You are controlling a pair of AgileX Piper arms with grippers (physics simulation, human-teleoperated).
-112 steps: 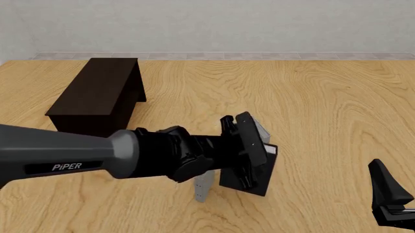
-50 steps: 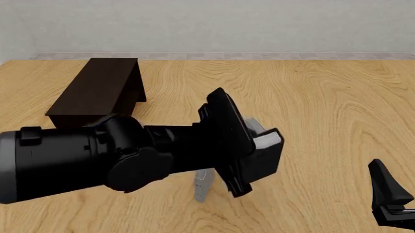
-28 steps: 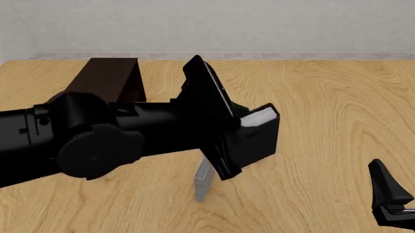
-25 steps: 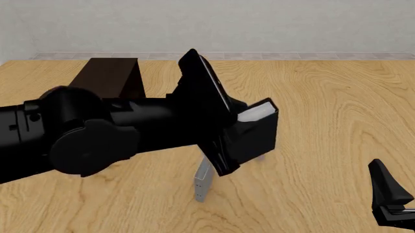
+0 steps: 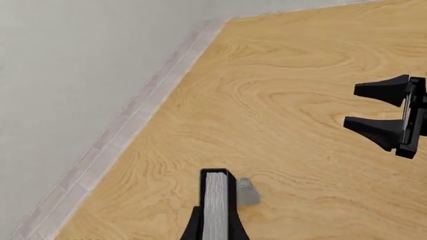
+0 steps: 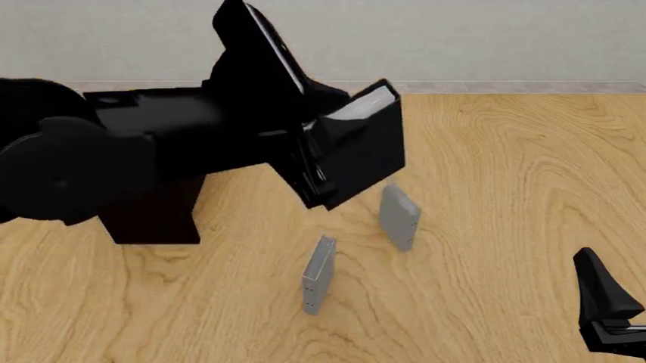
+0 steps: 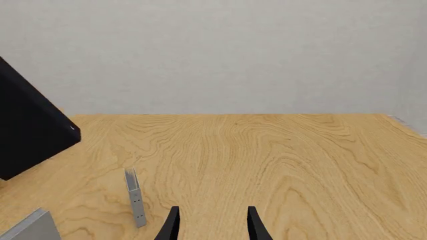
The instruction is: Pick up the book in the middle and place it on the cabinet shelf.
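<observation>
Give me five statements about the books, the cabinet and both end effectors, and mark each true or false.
1. The left end effector holds the dark book clear of the table. True.
2. The right end effector grips a grey book. False: it is open, holding nothing.
3. Both thin grey books, the nearer and the farther, stand upright on the table. True.
4. The dark book rests on the cabinet. False: it is in the air.
5. The grey books touch. False: they stand apart.

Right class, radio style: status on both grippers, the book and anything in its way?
Left gripper shut on the book, lifted clear of the table. Right gripper open, idle. Cabinet mostly hidden behind left arm. Two grey books standing below.
</observation>
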